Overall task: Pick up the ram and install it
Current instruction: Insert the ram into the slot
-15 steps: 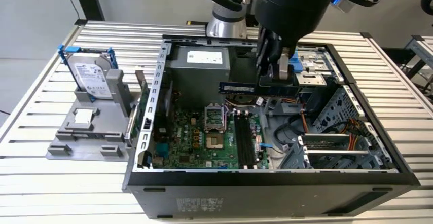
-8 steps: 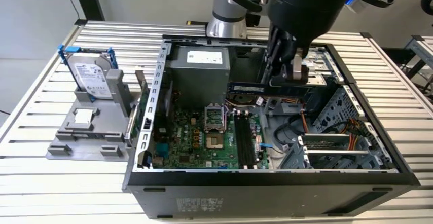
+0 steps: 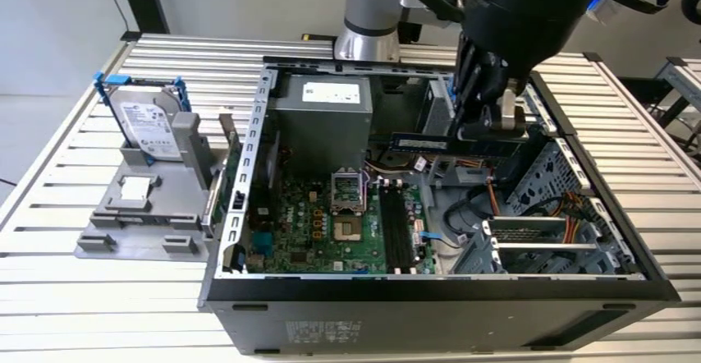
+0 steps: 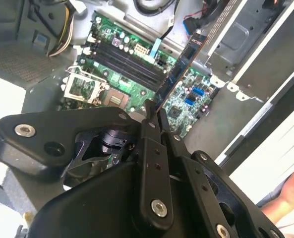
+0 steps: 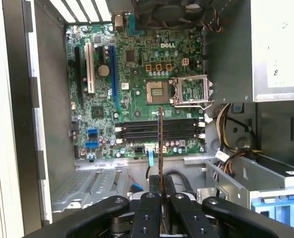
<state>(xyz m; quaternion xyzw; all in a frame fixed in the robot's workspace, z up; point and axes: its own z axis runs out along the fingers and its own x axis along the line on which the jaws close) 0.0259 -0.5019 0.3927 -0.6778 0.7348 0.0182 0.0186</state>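
In the exterior view, a hard drive (image 3: 148, 123) stands in a grey holder (image 3: 131, 232) on the slatted worktop (image 3: 66, 314) at the left. In the middle is the open computer case (image 3: 438, 318) with its motherboard (image 3: 328, 223). Further right, the fingers (image 3: 506, 118) are closed on the ram (image 3: 432, 142) and hold it level above the case, well apart from the black slots (image 3: 396, 232).

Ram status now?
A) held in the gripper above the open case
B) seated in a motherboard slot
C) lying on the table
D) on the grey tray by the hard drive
A: the gripper is shut on the ram, holding it clear above the motherboard.
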